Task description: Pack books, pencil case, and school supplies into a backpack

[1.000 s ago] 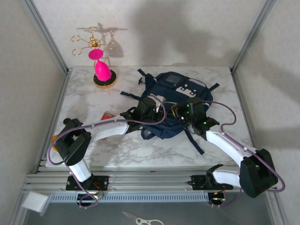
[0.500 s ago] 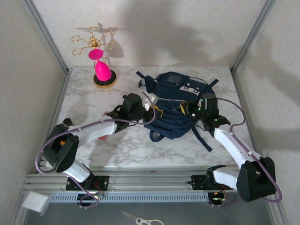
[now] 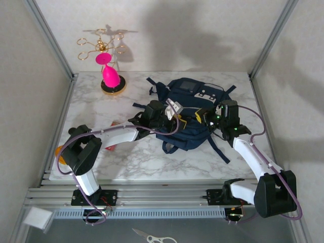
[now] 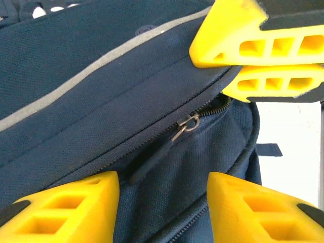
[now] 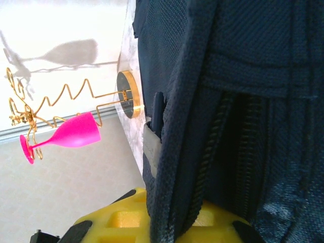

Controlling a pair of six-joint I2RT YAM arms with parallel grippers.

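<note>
The navy backpack lies mid-table, front patches facing up. My left gripper hovers open over its zip seam. The metal zip pull and its dark tab lie between the yellow fingers, untouched. My right gripper is shut on a fold of backpack fabric beside the zip, and its yellow fingers show in the left wrist view. A sliver of the red box peeks from under my left arm. The orange piece sits at the table's left edge. The books and pencil case are hidden.
A gold wire stand with a pink glass stands at the back left of the marble table. Backpack straps trail toward the near right. Metal frame posts rise at the back corners.
My left gripper has opened from shut. The arm swung left, then returned to the backpack's zip. The backpack shifted right and back, still held by the right gripper.
</note>
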